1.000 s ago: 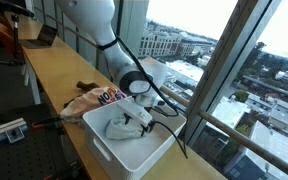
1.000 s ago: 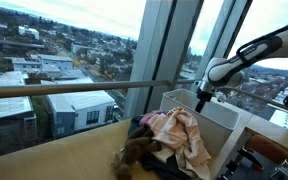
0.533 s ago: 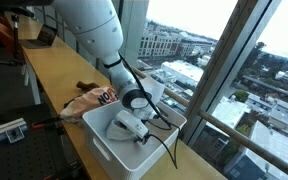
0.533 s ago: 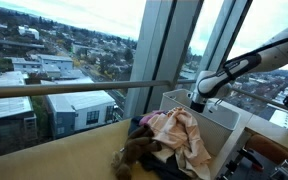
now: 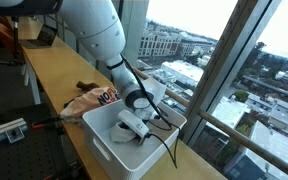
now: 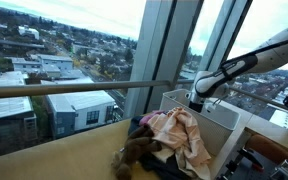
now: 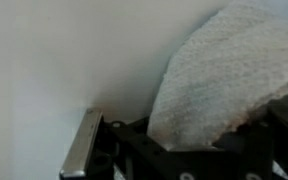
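In an exterior view, the gripper (image 5: pixel 134 127) is hanging low inside the white rectangular plastic bin (image 5: pixel 102 150) (crumpled pinkish clothes (image 5: pixel 89 100) are lying just beside it). In the wrist view, a white textured cloth (image 7: pixel 224 70) is sitting between the jaws against the bin's wall. I cannot tell whether they are pinching it.

Nothing's really coming through as readable text. The crumpled shirt (image 5: pixel 92 100) lying just beside the gripper (image 5: pixel 125 128) is showing dark print, maybe lettering, but it's too blurry.
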